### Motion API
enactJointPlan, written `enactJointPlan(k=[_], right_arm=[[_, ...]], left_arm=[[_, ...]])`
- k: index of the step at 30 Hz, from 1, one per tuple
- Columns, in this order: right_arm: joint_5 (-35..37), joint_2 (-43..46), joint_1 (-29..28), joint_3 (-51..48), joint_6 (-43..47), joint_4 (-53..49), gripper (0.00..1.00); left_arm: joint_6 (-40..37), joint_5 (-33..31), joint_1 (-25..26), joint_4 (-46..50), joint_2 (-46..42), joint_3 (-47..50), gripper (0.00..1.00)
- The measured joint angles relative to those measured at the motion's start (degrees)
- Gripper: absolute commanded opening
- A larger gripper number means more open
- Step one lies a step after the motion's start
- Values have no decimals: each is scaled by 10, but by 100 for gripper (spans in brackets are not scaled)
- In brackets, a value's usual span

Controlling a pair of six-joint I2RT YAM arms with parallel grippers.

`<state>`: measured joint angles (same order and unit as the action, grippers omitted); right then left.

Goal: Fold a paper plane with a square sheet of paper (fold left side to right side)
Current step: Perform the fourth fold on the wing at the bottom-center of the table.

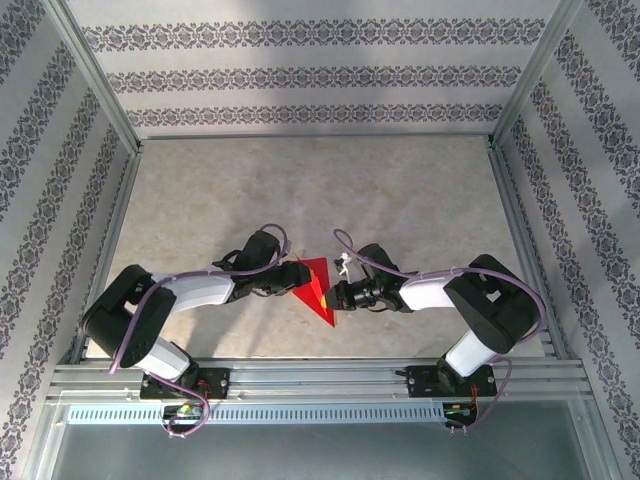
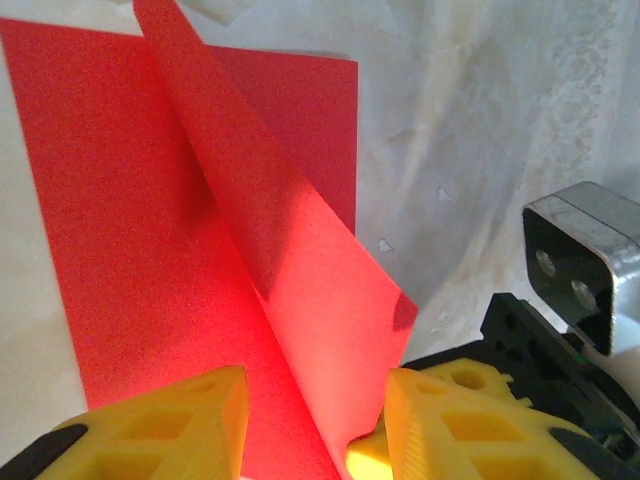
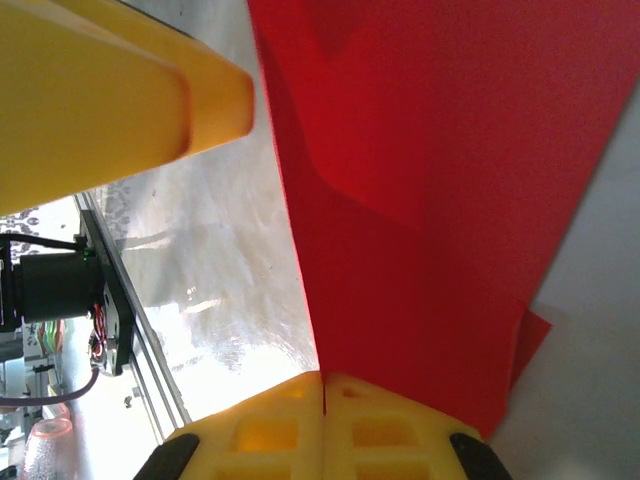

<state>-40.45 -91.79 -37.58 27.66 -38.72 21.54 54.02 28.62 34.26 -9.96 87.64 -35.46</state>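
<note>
Top external view: the square sheet of paper (image 1: 315,287) sits low in the middle of the frame on the pale counter (image 1: 300,190), a red wedge between the two arms. Here the left claw (image 1: 290,279) is at its left edge and the right claw (image 1: 334,297) at its right edge, both right up against the red.

Over to the left wrist view: the left claw (image 2: 315,385) is spread, yellow fingers (image 2: 170,425) at the bottom of the frame. A raised flap of the sheet (image 2: 300,300) runs down between them, close against the one at lower right. The rest lies flat toward the upper left.

Right wrist view now: the right claw (image 3: 322,390) is pressed together at the bottom edge, and the sheet (image 3: 430,200) meets its tips right at the seam. Nipped or just touching, I cannot tell. One left claw finger (image 3: 120,90) hangs in the upper left.
</note>
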Motion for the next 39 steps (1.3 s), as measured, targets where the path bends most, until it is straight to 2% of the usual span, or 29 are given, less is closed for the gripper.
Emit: enactJointPlan(k=[28,39], right_arm=[[-6,-16,0,0,-4,12,0],[-7,-15,4,0,-13,12,21]], left_arm=[[-19,-29,10,11,71,-47,42],[-33,-38,11,35,76,-59,42]])
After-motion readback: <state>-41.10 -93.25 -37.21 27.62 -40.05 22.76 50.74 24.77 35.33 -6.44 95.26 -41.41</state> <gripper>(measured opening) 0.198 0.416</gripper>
